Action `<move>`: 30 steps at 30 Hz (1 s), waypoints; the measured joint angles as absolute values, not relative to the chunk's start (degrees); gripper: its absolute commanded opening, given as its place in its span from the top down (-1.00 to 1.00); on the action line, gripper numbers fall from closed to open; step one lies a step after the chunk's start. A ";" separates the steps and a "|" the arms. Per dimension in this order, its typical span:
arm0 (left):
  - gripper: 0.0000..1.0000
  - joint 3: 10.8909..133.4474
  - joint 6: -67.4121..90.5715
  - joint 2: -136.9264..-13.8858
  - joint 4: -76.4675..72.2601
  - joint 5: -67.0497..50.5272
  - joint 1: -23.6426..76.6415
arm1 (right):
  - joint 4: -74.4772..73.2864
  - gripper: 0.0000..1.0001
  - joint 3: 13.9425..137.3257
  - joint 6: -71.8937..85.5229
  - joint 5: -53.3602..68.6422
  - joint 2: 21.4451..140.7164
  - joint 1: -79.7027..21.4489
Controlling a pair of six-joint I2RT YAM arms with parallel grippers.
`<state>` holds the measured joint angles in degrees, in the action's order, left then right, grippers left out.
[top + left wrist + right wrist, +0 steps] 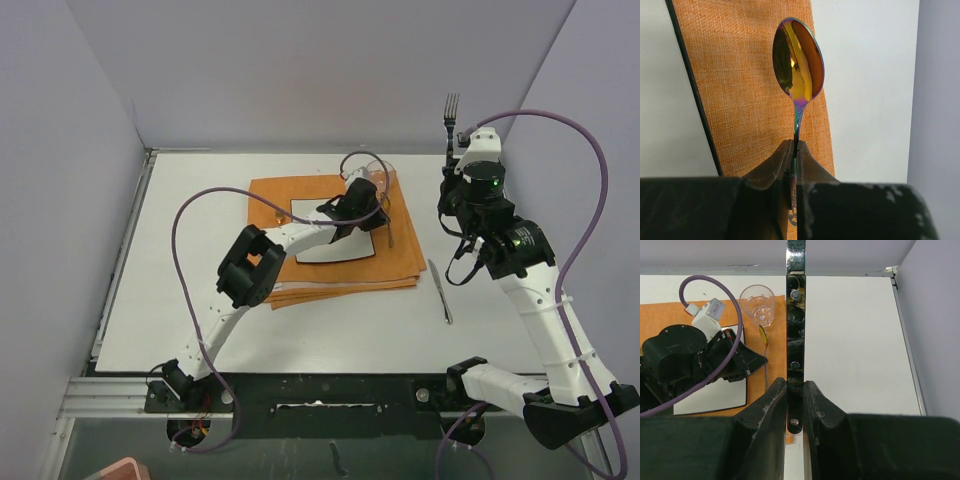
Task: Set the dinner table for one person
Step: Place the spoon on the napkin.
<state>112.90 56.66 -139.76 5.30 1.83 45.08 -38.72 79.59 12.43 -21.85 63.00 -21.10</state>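
The left pincer [795,150] grips the spoon [798,60] by its handle, lengthwise over the right strip of the mat [740,100]. The right pincer [795,390] clamps the fork [795,315] over the worktop [850,340], further right.

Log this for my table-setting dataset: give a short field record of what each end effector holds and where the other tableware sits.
left end effector: shut on the spoon handle, over the placemat
right end effector: shut on the fork handle, tines toward the far side
plate: on the placemat
glass: upright, at the placemat's far right corner
knife: flat on the table, right of the placemat
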 measured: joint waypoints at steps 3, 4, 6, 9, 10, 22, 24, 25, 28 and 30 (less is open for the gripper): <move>1.00 111.48 57.47 -139.79 4.14 1.48 45.30 | -38.72 1.00 79.59 12.43 -21.85 63.00 -21.10; 1.00 110.98 57.82 -139.79 3.62 1.34 45.39 | -38.72 1.00 79.59 12.43 -21.85 63.00 -21.10; 1.00 110.19 58.11 -139.79 2.94 1.17 45.56 | -38.72 1.00 79.59 12.43 -21.85 63.00 -21.10; 1.00 109.73 58.50 -140.16 2.20 0.75 45.78 | -38.72 1.00 79.59 12.43 -21.85 63.00 -21.10; 1.00 109.73 58.65 -140.46 1.69 0.56 45.82 | -38.72 1.00 79.59 12.43 -21.85 63.00 -21.10; 0.18 108.47 60.05 -141.99 -1.69 -2.35 45.91 | -38.72 1.00 79.59 12.38 -21.87 63.59 -21.10; -0.06 108.47 60.12 -141.99 -2.81 -2.76 45.91 | -38.70 1.00 79.59 12.38 -21.87 63.59 -21.10; -0.08 108.47 60.01 -141.99 -3.36 -3.05 45.84 | -38.70 1.00 79.59 12.36 -21.87 63.59 -21.10; -0.12 108.53 59.37 -141.95 -4.80 -3.31 45.78 | -38.70 1.00 79.59 12.27 -21.87 63.61 -21.10; -0.13 108.51 58.78 -141.84 -4.91 -3.22 45.69 | -38.65 1.00 79.59 12.21 -21.87 63.59 -21.10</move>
